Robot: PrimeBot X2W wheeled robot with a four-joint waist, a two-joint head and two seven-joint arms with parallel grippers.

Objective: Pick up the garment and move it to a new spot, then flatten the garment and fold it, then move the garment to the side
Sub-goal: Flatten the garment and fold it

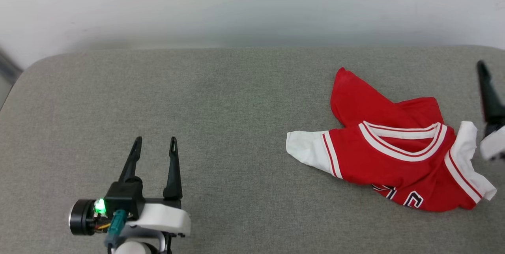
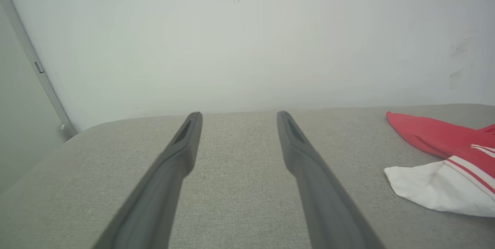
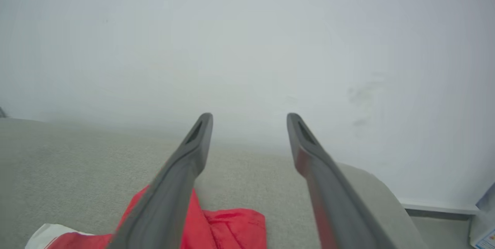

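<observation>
Right gripper [image 3: 249, 116] spread, empty; head view shows garment [image 1: 394, 155] lettering [image 1: 413, 198].

Garment [image 1: 375, 163] at the right of the padded surface [image 1: 236, 120] — left gripper [image 1: 156, 139] well apart, near-left.

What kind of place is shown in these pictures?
Probably an indoor test or lab corner: a wide grey fabric-covered padded surface with rounded corners stands against a plain white wall, and a crumpled red-and-white jersey T-shirt lies on it.
</observation>
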